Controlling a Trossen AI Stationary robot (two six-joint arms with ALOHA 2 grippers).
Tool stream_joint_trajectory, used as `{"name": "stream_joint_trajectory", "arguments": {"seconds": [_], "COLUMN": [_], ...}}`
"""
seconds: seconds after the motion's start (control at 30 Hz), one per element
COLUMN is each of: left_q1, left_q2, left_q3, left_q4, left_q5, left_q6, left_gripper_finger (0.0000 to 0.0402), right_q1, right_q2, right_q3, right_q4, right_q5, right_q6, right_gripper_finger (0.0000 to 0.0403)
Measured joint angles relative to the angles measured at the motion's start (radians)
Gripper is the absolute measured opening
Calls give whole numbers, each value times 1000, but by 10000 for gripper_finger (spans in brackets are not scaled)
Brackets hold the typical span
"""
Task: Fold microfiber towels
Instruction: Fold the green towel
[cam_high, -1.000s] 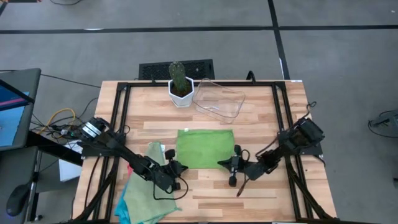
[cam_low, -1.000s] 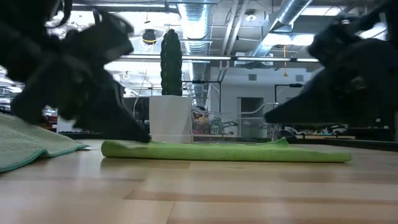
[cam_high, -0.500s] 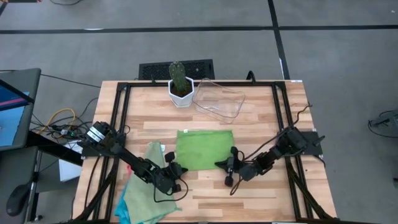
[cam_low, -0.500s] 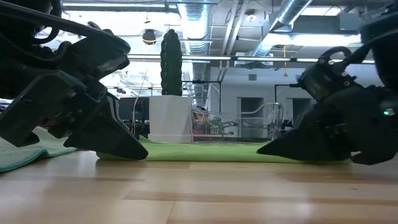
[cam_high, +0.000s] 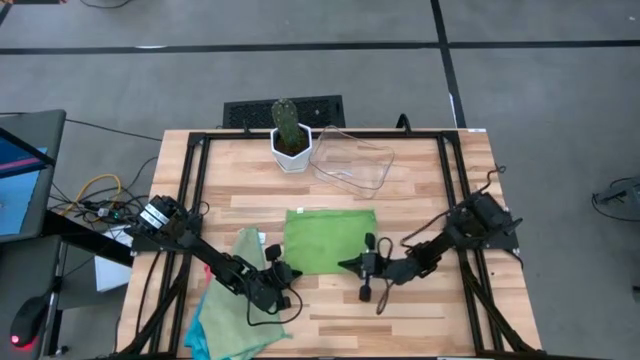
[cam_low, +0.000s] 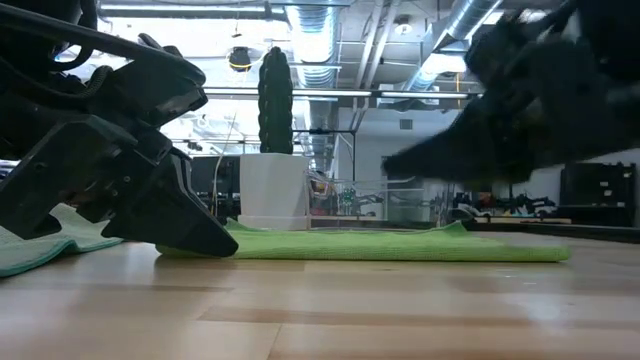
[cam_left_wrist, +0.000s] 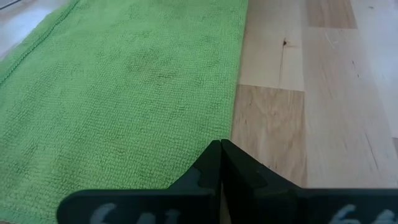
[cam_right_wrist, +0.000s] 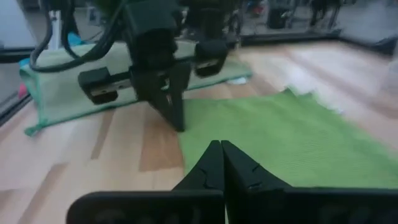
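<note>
Flanking one folded green towel (cam_high: 330, 238), left gripper (cam_high: 291, 270) and right gripper (cam_high: 346, 265) stand pressed together, empty.

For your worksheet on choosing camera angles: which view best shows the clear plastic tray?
The high view: it shows the whole clear plastic tray from above, beside the potted cactus at the table's far edge. The low view only shows it faintly, side on, behind the green towel. Neither wrist view shows it.

Towels: one folded green (cam_high: 330, 238), pile (cam_high: 235, 300) beside; one cactus pot (cam_high: 291, 138); one clear tray (cam_high: 352, 159).
</note>
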Motion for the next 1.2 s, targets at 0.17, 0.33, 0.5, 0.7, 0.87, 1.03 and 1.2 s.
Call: {"name": "stream_joint_trajectory", "arguments": {"seconds": [0.17, 0.33, 0.5, 0.7, 0.87, 1.03, 1.2], "left_q1": [0, 0, 0, -1, -5, -6, -17], "left_q2": [0, 0, 0, -80, -203, -222, -149], "left_q3": [0, 0, -1, -3, -2, -41, -112], "left_q4": [3, 7, 9, -12, -30, -34, -12], "left_q5": [0, 0, 1, 29, 2, 6, -40], "left_q6": [0, 0, 4, 40, 126, 129, -38], "left_gripper_finger": [0, 0, 0, 0, 0, 0, 0], "right_q1": [-28, -34, -21, -17, -26, -27, -27], "right_q2": [118, 211, 252, 237, 237, 238, 238], "right_q3": [82, 106, 88, 84, 84, 84, 83], "right_q4": [2, 8, 73, 61, 55, 57, 53], "right_q5": [-63, -69, -55, -46, -46, -46, -47], "right_q6": [5, 63, 86, 84, 85, 83, 83], "right_gripper_finger": [5, 13, 6, 12, 10, 13, 11]}}
